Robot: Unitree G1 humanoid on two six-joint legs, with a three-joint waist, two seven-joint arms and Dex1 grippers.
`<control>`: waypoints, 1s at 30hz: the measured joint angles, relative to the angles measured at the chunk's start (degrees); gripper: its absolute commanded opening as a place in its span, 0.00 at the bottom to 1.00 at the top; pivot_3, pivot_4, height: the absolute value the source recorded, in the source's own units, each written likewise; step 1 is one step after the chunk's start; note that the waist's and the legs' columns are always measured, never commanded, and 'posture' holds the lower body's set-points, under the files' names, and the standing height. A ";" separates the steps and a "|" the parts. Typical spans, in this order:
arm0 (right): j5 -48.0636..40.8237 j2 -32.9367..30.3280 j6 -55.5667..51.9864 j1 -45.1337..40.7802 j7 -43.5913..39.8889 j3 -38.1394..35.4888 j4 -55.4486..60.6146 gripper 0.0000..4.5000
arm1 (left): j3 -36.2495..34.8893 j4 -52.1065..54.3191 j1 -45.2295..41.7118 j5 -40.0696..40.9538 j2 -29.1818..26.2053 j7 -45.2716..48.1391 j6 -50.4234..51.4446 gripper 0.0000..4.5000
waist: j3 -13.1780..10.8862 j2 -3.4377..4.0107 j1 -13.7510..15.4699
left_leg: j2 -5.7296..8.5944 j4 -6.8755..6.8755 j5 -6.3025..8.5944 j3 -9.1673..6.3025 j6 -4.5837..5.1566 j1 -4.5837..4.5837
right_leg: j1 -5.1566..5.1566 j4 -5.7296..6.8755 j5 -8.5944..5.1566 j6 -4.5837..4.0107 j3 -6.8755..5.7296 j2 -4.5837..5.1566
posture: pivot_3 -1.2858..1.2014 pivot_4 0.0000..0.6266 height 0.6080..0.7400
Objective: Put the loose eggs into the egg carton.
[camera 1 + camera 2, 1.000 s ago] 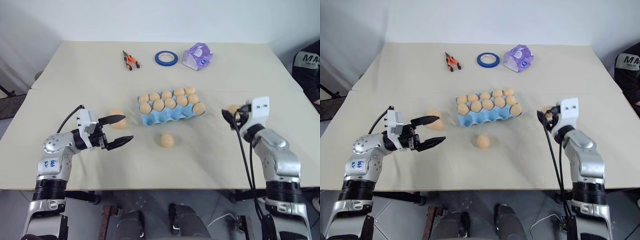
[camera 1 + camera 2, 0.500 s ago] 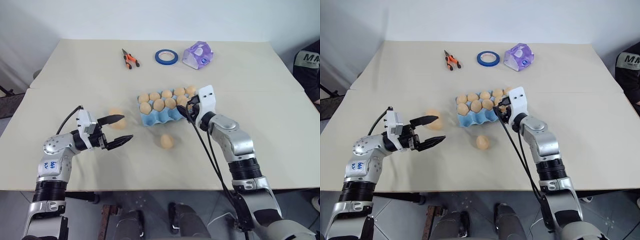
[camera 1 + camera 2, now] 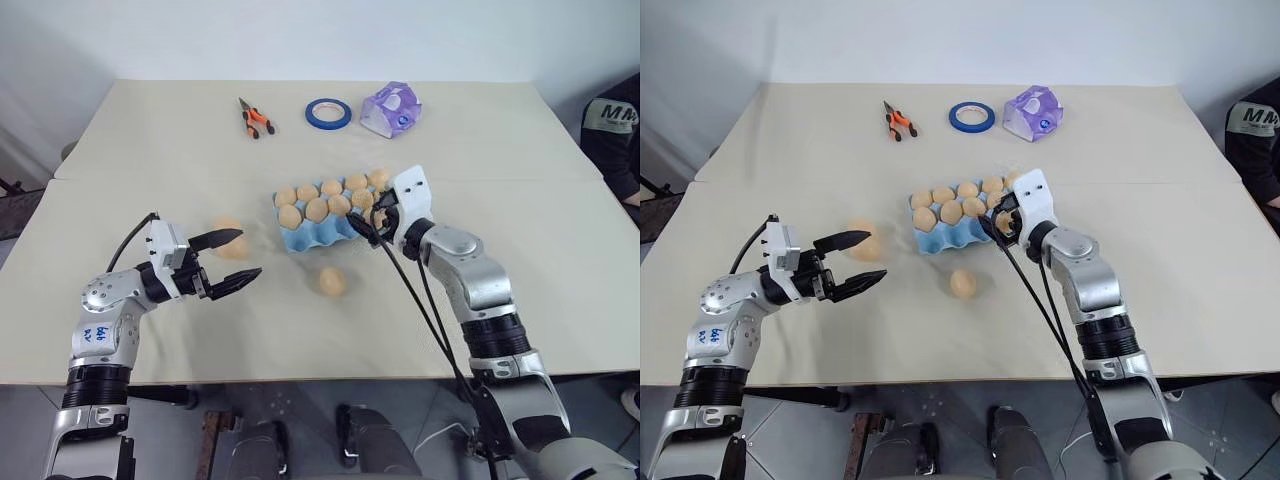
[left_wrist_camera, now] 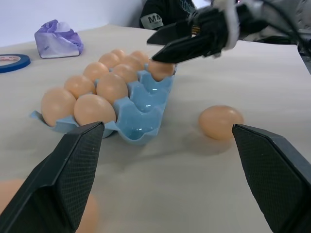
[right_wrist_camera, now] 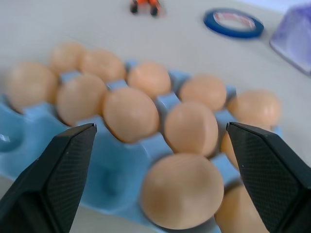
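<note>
The light blue egg carton [image 3: 300, 238] lies mid-table with several eggs in its cups. My right gripper [image 3: 368, 219] hovers open over its right end. Between its spread fingers [image 5: 53, 184] an egg [image 5: 182, 196] rests in a cup, touched by neither finger. One loose egg [image 3: 332, 282] lies on the table just in front of the carton. Two more loose eggs lie left of the carton, right behind my left gripper [image 3: 235, 258], which stands open, level and empty, pointing towards the carton. The left wrist view also shows the carton [image 4: 141, 116], the front egg [image 4: 221, 121] and the right gripper [image 4: 192, 41].
Along the far side of the table lie orange-handled pliers [image 3: 254, 119], a blue tape roll [image 3: 329, 113] and a purple-and-white packet [image 3: 391, 108]. A person in dark clothing [image 3: 615, 130] sits at the right edge. A seam crosses the table behind the carton.
My right arm swung in from the right with an egg to the carton's right end. Its gripper has opened, and the egg now sits in a cup. The left arm has stayed put.
</note>
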State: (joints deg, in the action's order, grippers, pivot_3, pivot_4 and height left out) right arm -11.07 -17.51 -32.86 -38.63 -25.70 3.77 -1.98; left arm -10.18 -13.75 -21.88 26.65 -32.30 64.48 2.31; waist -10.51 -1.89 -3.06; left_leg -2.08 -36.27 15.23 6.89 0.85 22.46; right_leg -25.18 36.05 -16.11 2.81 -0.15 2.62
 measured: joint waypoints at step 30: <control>-19.30 -20.39 9.49 42.48 -27.90 -19.07 29.00 1.00 | -2.01 -2.94 2.57 0.19 -0.03 3.93 -4.44 1.00 | 0.00 -0.05 1.45 | 0.01 -0.03 0.05 -0.02 0.03 -0.43 | 0.59 -0.24 0.01 0.03 0.03 -0.06 | 0.52 0.24 1.00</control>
State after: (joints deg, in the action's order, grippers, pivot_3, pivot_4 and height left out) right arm -30.38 -37.90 -23.37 3.85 -53.61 -15.30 27.02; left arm -12.19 -16.69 -19.32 26.84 -32.33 68.40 -2.13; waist -10.50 -1.93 -1.61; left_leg -2.07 -36.30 15.28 6.87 0.87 22.03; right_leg -24.59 35.81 -16.11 2.84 -0.11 2.56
